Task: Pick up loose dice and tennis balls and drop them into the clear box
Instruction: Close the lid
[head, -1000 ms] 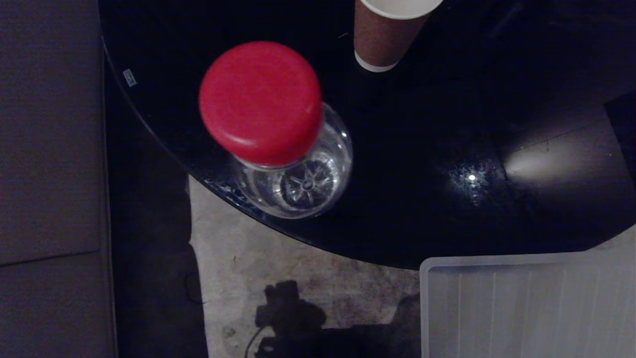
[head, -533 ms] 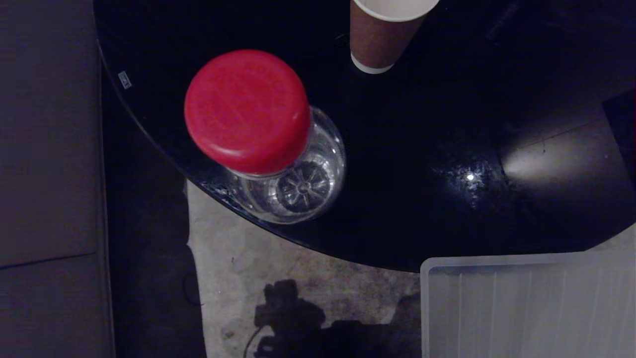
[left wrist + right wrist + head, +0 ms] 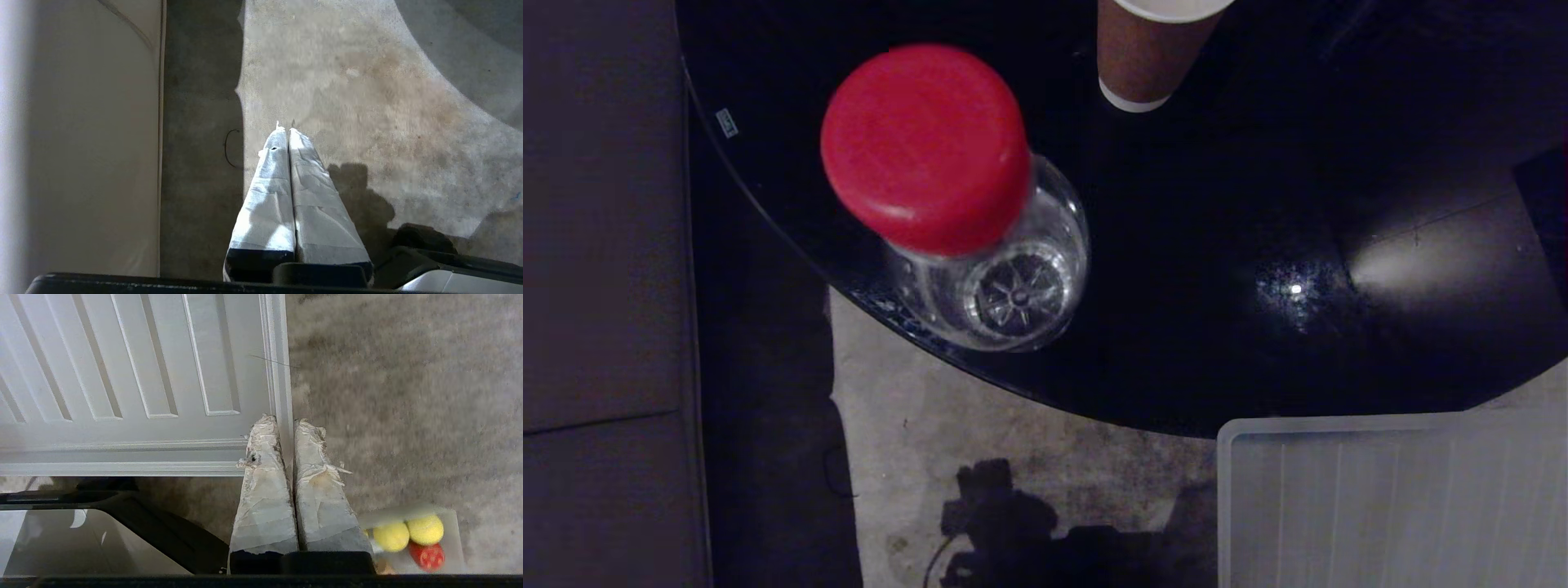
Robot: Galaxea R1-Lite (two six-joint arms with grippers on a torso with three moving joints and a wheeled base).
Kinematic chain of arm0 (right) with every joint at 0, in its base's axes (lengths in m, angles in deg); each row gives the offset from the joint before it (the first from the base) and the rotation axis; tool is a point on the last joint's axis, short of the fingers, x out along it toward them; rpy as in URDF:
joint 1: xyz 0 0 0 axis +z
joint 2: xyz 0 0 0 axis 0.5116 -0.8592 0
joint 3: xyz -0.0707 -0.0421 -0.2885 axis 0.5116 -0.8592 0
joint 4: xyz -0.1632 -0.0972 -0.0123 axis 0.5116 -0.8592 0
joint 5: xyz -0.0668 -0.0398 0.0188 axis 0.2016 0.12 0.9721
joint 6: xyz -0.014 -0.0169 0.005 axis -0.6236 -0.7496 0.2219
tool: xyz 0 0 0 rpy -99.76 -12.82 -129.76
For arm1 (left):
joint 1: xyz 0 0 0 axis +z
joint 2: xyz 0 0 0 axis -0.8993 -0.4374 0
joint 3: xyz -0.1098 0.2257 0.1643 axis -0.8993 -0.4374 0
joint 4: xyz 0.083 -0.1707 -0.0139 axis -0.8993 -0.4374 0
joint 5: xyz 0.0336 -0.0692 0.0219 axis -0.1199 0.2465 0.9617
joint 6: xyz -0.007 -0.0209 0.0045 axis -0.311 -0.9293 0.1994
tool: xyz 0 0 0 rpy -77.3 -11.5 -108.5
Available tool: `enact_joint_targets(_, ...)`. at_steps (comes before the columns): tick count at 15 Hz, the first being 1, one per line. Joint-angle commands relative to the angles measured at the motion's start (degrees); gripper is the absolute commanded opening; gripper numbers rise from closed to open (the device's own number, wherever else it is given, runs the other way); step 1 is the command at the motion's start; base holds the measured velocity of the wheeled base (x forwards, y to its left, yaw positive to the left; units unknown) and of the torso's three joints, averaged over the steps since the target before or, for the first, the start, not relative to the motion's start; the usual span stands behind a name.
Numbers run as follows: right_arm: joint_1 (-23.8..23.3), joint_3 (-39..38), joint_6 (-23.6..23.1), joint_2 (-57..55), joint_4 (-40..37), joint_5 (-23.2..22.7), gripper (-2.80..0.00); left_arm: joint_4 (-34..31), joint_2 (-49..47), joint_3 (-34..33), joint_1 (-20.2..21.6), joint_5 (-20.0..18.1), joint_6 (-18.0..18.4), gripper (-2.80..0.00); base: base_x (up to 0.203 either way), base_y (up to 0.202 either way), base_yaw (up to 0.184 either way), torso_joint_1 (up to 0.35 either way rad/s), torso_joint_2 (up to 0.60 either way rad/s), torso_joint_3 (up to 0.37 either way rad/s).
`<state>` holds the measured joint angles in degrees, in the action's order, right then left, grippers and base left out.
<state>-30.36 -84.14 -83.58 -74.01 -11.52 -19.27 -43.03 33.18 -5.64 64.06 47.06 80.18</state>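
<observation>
Between the earlier head views and now the whole scene has been shifted slightly, so the camera is judged to have moved while the things stayed put: the red-capped clear bottle (image 3: 956, 204) is shown a little farther up on the black counter (image 3: 1258, 204), with the brown paper cup (image 3: 1143, 57) at the far edge and the ribbed translucent lid (image 3: 1388, 506) on the floor at the near right. Neither arm is shown in the head view. The left gripper (image 3: 287, 130) is seen with its taped fingers pressed together, empty, above bare carpet (image 3: 367, 81). The right gripper (image 3: 288, 426) is likewise closed on nothing, over the corner of the lid (image 3: 122, 375). In the right wrist view the clear box (image 3: 449, 526) is seen beside the fingers, with two tennis balls (image 3: 425, 530) and a red die (image 3: 427, 556) already inside. No loose piece is in sight, so the robot is judged to be searching.
</observation>
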Motion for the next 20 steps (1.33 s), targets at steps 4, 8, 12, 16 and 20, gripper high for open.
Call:
enact_joint_targets(4, 0.02, -0.01, 0.0, -0.07, -0.02, -0.05, -2.8, 0.0, 0.02, 0.0, 0.0, 0.04, -0.08, -2.8, -0.174, 0.0, -0.002, 0.003, 0.0, 0.003)
enact_joint_targets(8, 0.02, -0.01, 0.0, -0.07, -0.02, -0.05, -2.8, -0.07, 0.02, 0.0, 0.0, 0.04, -0.08, -2.8, -0.186, 0.0, 0.0, 0.003, 0.0, 0.003)
enact_joint_targets(12, 0.02, -0.01, -0.09, -0.07, -0.02, -0.05, -2.8, 0.0, 0.02, 0.0, 0.0, 0.04, -0.08, -2.8, -0.183, 0.0, -0.001, 0.002, 0.01, 0.003)
enact_joint_targets(16, 0.02, -0.01, -0.09, -0.07, -0.02, -0.05, -2.8, -0.09, 0.02, 0.0, 0.0, 0.04, -0.08, -2.8, -0.186, 0.0, 0.0, 0.002, 0.0, 0.002)
enact_joint_targets(20, 0.02, -0.01, 0.0, -0.07, -0.02, -0.05, -2.8, -0.09, 0.02, 0.0, 0.0, 0.04, -0.08, -2.8, -0.067, 0.0, -0.001, 0.0, 0.0, 0.001)
